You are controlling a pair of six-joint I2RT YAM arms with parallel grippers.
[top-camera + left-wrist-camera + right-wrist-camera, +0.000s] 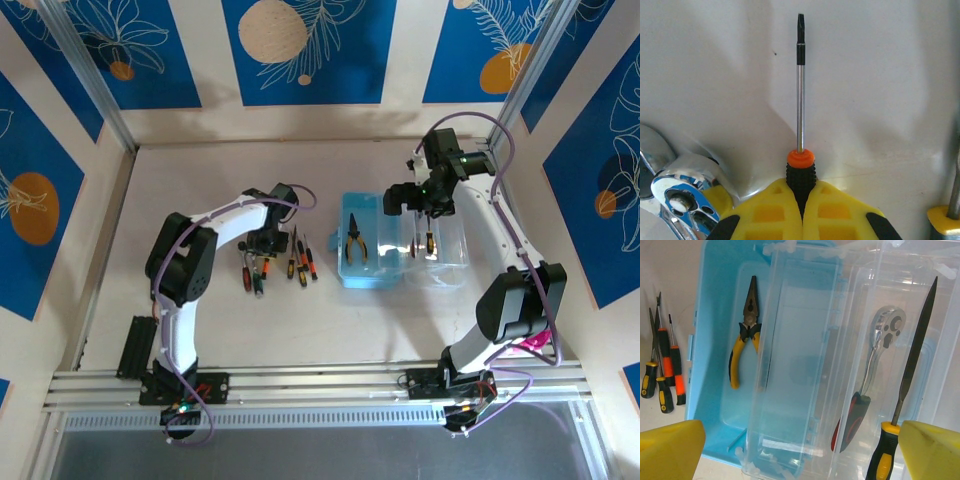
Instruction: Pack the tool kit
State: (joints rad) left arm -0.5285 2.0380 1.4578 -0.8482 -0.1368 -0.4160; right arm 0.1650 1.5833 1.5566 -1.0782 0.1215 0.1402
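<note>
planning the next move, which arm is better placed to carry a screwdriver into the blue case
Left. The left gripper is shut on a screwdriver beside the loose tools; the right gripper hangs open over the case, away from them.

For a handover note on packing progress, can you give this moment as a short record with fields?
case: light-blue case, clear lid open flat to its right
in case: pliers
on lid: ratchet, file
on table: screwdrivers, left of the case
left gripper: shut on the handle of an orange-collared screwdriver
right gripper: open, above the lid, file handle beside one finger
</note>
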